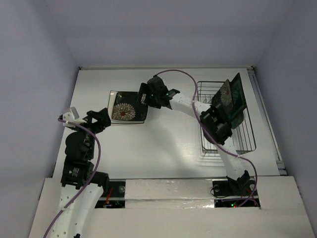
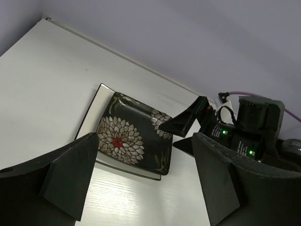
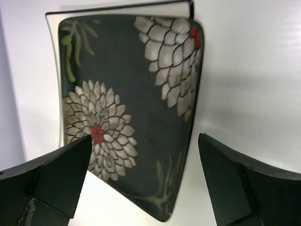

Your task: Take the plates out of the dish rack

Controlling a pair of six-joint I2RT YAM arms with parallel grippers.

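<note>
Over the flowered plate [image 3: 127, 94], right claw [image 3: 145, 146] spread, empty; left claw [image 2: 145, 141] spread alongside

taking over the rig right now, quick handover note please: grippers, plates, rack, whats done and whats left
The left gripper is open and empty, off to the left of the stack.
The right gripper is open and empty, over the black flowered plate.
That plate lies on the white plate on the table, left of the dish rack.
Done: two plates are out and stacked.
Left: at least two plates stand in the rack, a second flowered plate and a teal plate behind it. The right arm hides part of the rack, so there may be more.
</note>
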